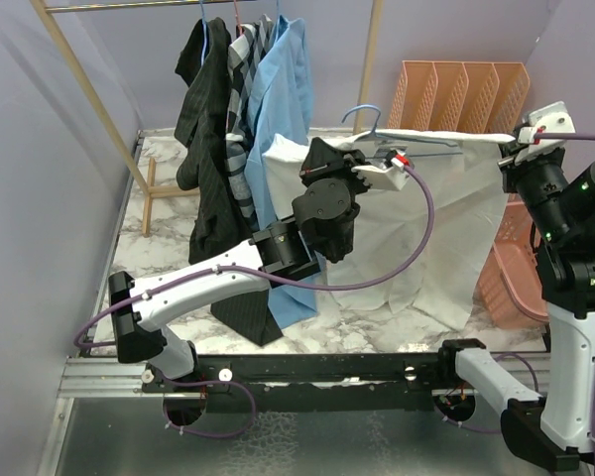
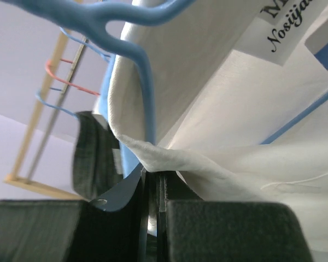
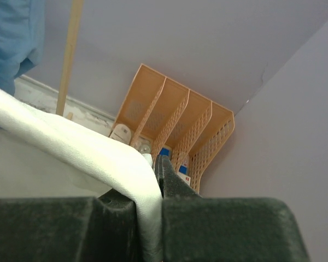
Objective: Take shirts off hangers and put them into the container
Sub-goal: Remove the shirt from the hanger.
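Lilac walls [image 1: 40, 198] and marble-patterned tabletop [image 1: 159, 238] all round; wooden rack [image 1: 79, 74] at eleven o'clock, hung with black pinstriped shirt [image 1: 208, 109], checked shirt [image 1: 240, 129] and light blue shirt [image 1: 288, 99], none yet taken down. From centre to three o'clock, white shirt [image 1: 446, 228] spread wide and clear of the rack, lower edge trailing onto the table, light blue wire hanger [image 1: 372, 121] seemingly threaded through the shoulders with hook poking up at the garment's eleven o'clock. Held taut this way, most likely, to keep the shoulder line flat so the wire can be worked out at the neck. Salmon-pink lattice basket [image 1: 511, 283] at four o'clock, half hidden behind the hanging cloth, handy for the drop. Peach file organizer [image 1: 466, 94] at one o'clock, no part of the job. Stretching long from a seven o'clock base, left arm [image 1: 208, 278] with elbow low and wrist lifted toward the collar; left gripper [image 1: 395, 159] clenched on a fold of white cloth just beside the wire. Standing nearly upright at three o'clock, right arm [image 1: 575, 297] with wrist bent inward; right gripper [image 1: 511, 149] pinched tight on the far shoulder edge.
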`<state>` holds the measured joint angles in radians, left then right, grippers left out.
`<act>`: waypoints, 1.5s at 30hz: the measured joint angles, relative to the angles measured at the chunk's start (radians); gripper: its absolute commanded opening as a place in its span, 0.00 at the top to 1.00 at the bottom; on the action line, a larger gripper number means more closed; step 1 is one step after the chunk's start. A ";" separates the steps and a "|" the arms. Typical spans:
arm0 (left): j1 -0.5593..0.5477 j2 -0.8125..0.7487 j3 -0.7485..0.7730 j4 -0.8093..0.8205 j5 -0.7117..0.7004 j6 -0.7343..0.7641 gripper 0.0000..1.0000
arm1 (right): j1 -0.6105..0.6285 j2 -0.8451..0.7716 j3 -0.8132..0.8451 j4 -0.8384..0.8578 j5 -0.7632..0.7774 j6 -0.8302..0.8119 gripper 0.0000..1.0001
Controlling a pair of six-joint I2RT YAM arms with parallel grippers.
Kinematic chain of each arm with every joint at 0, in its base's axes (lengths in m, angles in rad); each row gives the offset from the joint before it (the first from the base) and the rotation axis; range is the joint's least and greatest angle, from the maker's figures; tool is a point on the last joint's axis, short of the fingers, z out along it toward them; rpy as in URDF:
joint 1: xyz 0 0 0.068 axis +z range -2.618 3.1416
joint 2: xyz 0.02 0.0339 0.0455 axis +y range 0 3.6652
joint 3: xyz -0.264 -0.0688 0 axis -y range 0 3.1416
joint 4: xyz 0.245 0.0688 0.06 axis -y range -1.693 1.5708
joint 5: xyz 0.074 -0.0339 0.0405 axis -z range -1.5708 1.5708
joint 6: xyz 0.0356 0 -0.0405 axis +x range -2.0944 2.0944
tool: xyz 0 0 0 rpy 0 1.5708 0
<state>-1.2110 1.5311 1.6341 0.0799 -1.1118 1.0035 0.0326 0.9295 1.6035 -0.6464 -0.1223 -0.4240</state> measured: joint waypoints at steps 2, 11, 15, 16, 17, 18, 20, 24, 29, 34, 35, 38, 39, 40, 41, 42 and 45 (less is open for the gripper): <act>0.003 0.019 0.014 0.077 -0.013 0.154 1.00 | -0.003 -0.021 -0.028 -0.019 0.006 0.001 0.99; 0.009 0.083 0.088 0.201 -0.018 0.547 1.00 | -0.013 -0.085 -0.045 -0.114 0.021 0.008 0.99; 0.009 0.083 0.045 0.254 -0.014 0.624 1.00 | -0.013 -0.076 -0.023 -0.146 0.039 -0.006 0.99; 0.010 0.083 0.036 0.264 -0.014 0.640 1.00 | -0.013 -0.070 -0.015 -0.156 0.045 -0.011 0.99; 0.010 0.083 0.035 0.270 -0.013 0.649 1.00 | -0.013 -0.064 -0.010 -0.167 0.050 -0.016 0.99; 0.010 0.083 0.035 0.278 -0.011 0.656 1.00 | -0.013 -0.060 -0.010 -0.171 0.051 -0.019 0.99; 0.010 0.081 0.038 0.290 -0.006 0.661 1.00 | -0.013 -0.057 -0.014 -0.179 0.051 -0.023 0.99; 0.009 0.064 0.036 0.293 0.013 0.665 1.00 | -0.013 -0.076 -0.063 -0.181 0.041 -0.026 0.99; 0.009 0.014 -0.013 0.290 0.042 0.664 1.00 | -0.013 -0.077 -0.075 -0.184 -0.008 -0.026 0.99; 0.009 -0.050 -0.058 0.229 0.078 0.632 1.00 | -0.012 -0.059 -0.069 -0.183 -0.054 -0.026 0.99; 0.009 -0.060 -0.067 0.219 0.082 0.627 1.00 | -0.012 -0.055 -0.068 -0.183 -0.060 -0.026 0.99; 0.006 -0.092 -0.081 0.143 0.107 0.575 1.00 | -0.012 -0.047 -0.068 -0.181 -0.064 -0.028 0.99; 0.005 -0.099 -0.071 0.092 0.113 0.539 1.00 | -0.012 -0.045 -0.072 -0.174 -0.064 -0.031 0.99; 0.005 -0.103 -0.050 0.025 0.122 0.486 1.00 | -0.012 -0.043 -0.078 -0.168 -0.064 -0.036 0.99; 0.005 -0.105 -0.025 -0.029 0.131 0.434 1.00 | -0.012 -0.039 -0.087 -0.167 -0.075 -0.044 0.99; 0.005 -0.106 -0.001 -0.074 0.139 0.384 1.00 | -0.012 -0.036 -0.090 -0.168 -0.086 -0.047 0.99; 0.005 -0.124 0.039 -0.156 0.160 0.268 1.00 | -0.012 -0.024 -0.090 -0.185 -0.153 -0.057 0.99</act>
<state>-1.2060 1.4067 1.6726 -0.0765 -0.9520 1.2716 0.0204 0.9058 1.5135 -0.8310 -0.2756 -0.4808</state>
